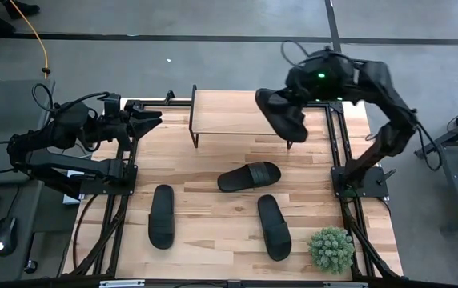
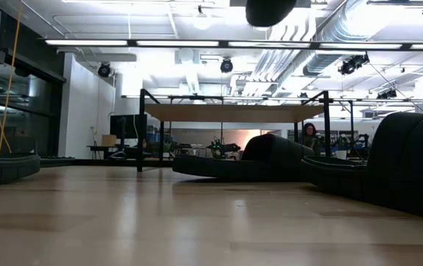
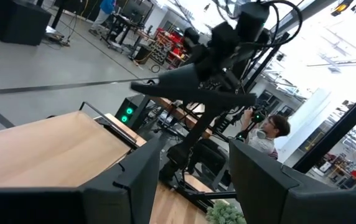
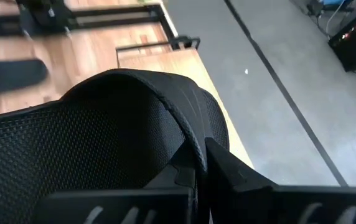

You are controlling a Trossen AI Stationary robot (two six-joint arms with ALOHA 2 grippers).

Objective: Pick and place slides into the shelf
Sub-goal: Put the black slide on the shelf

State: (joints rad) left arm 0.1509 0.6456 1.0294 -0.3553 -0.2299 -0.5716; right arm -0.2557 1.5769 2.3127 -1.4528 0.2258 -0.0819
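— So where is the slide?
— The right hand grips one black rubber slide sandal above the low wooden-topped shelf.
— The others?
— Three slides lie on the table. The left hand hovers half-open, empty.

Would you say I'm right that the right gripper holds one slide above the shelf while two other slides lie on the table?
Not quite: three slides lie on the table, not two, as the high view shows. The right gripper does hold one slide above the shelf.
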